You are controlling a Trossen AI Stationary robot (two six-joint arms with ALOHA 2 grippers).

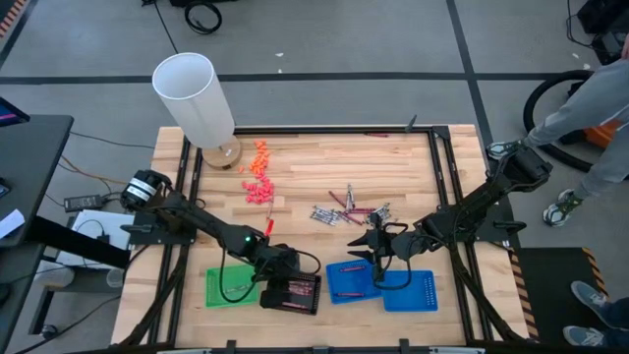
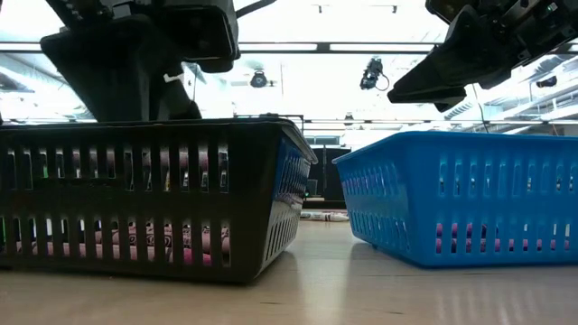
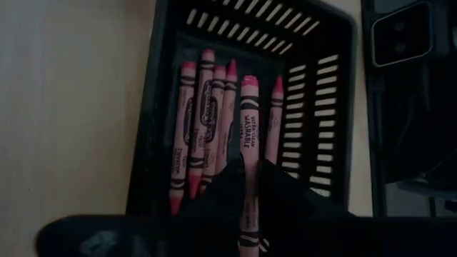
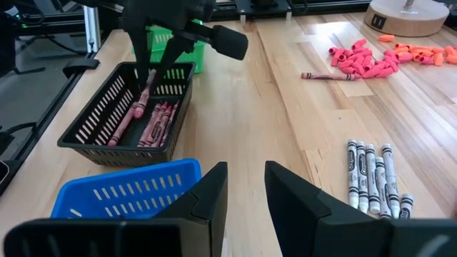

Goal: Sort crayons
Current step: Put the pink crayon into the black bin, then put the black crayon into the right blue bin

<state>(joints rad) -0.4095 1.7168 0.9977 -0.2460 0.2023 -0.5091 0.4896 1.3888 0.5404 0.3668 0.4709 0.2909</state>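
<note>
The wooden worktop is filling the middle of the high view, with a tall white cylinder standing at its upper left. Along the lower edge a green tray, a black basket and two blue baskets are sitting in a row.

The left hand is hanging over the black basket at lower centre. Its fingers are standing slightly apart around one pinkish-red crayon, which is pointing down into the basket; I cannot tell whether they are gripping it or letting go. More red crayons are lying side by side on the basket floor.

The right hand is hovering over the near-centre blue basket, its fingers apart and holding nothing.

A cluster of grey and red crayons is lying in the middle of the worktop. Small orange and pink pieces are scattered toward the upper left, beside the cylinder.
</note>
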